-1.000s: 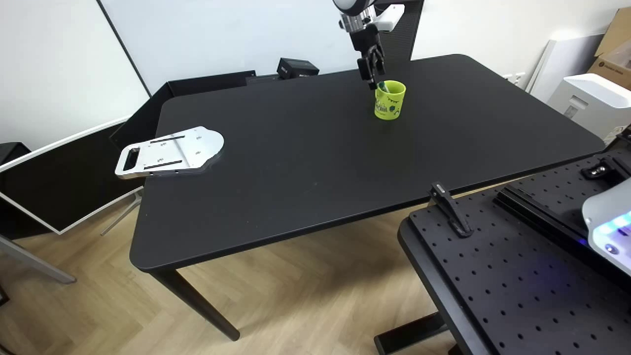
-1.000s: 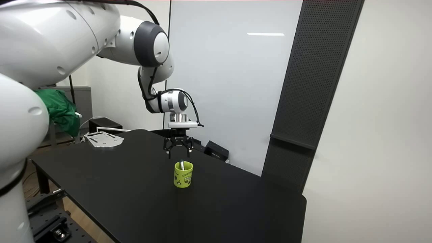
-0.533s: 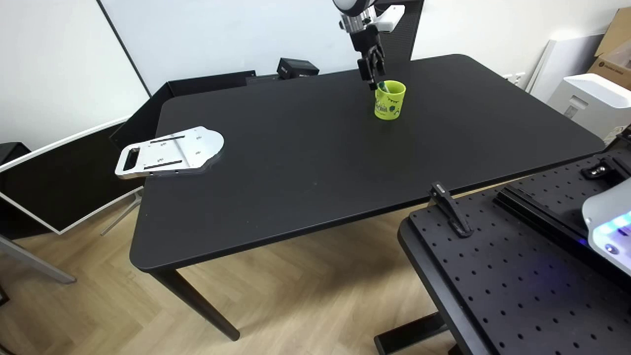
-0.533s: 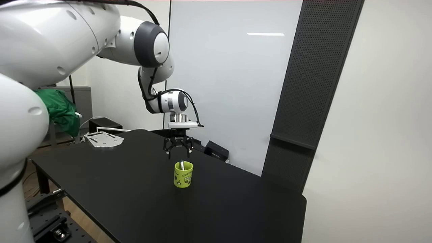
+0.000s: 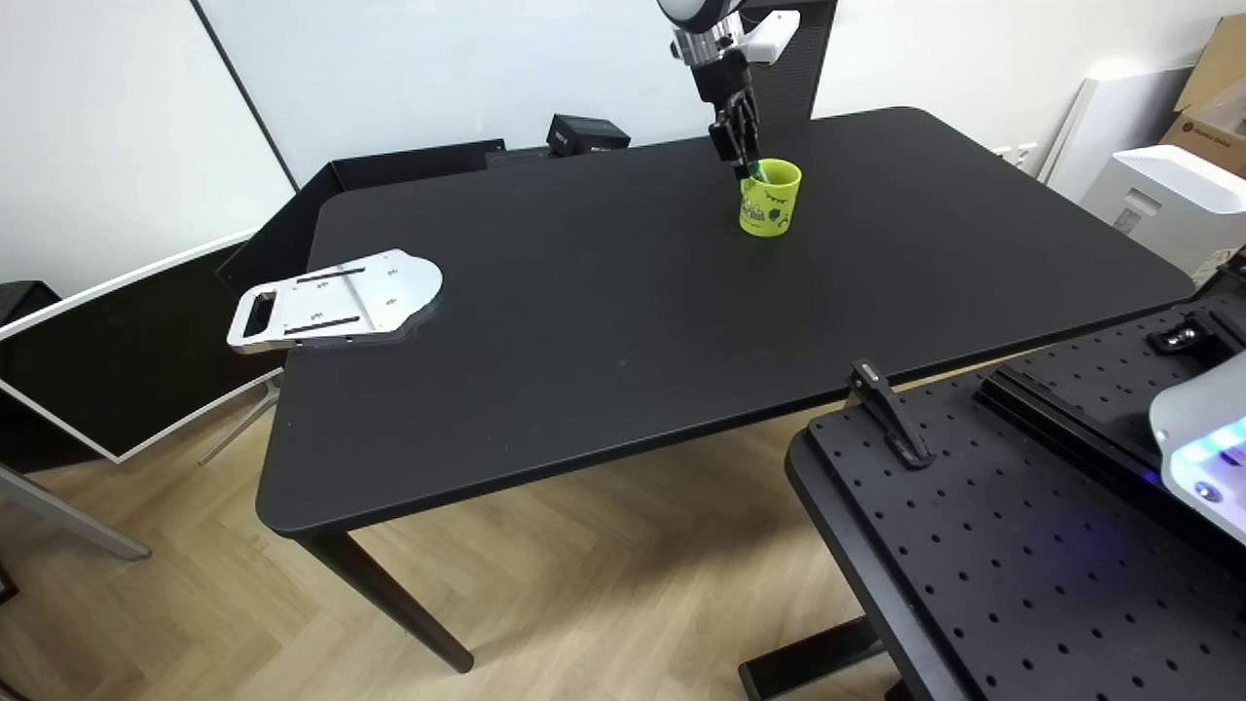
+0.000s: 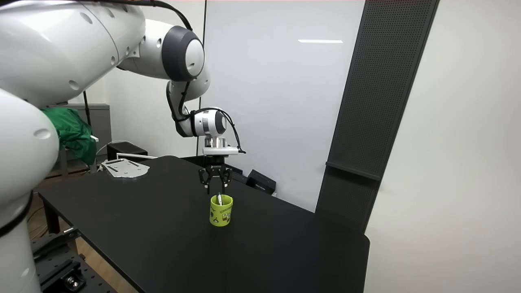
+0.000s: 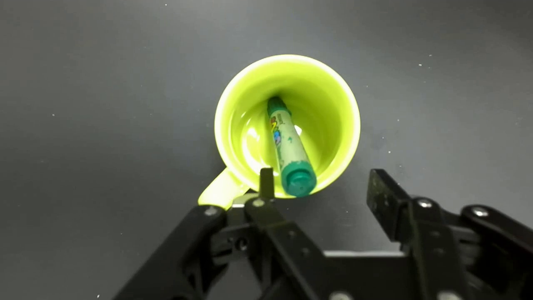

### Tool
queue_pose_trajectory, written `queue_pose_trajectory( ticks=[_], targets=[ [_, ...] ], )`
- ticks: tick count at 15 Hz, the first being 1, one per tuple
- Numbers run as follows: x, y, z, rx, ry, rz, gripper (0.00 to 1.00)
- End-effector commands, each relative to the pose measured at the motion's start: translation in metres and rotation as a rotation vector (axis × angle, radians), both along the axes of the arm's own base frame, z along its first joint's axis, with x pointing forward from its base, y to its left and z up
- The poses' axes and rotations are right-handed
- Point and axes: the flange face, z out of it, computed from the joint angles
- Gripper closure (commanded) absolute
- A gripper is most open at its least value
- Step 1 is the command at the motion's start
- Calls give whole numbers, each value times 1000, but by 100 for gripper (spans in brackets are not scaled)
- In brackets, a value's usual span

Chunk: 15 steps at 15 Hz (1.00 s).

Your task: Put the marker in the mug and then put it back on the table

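Note:
The yellow-green mug stands upright on the black table, also seen in the exterior views. The marker, pale with green ends, leans inside the mug; its upper green end sticks out at the rim, also visible in both exterior views. My gripper is just above the mug's rim, fingers apart, also seen in both exterior views. In the wrist view the marker's upper end appears between the fingers, nearer the left one, with gaps on both sides.
A silver plate with a handle slot lies on the table's far end, partly over the edge. A black box is behind the table by the whiteboard. A black perforated board adjoins the table's near edge.
My gripper's fingers have come closer together but remain apart, and the gripper has lowered very slightly. The mug and the marker have not moved.

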Motion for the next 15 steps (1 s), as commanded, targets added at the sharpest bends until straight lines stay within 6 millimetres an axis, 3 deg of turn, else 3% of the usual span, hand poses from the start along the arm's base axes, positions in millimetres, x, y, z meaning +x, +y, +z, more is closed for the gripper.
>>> queue_pose_trajectory(
  ticks=[1,6,7,10,15],
  targets=[
    [2,-3,2,-2,2,-22,67],
    [3,-4,1,-4,2,-26,99],
    [3,-4,2,-4,1,-28,94],
    [6,-5,10,-7,-7,-38,94],
    [20,-5,42,-5,-50,-59,94]
  ],
)
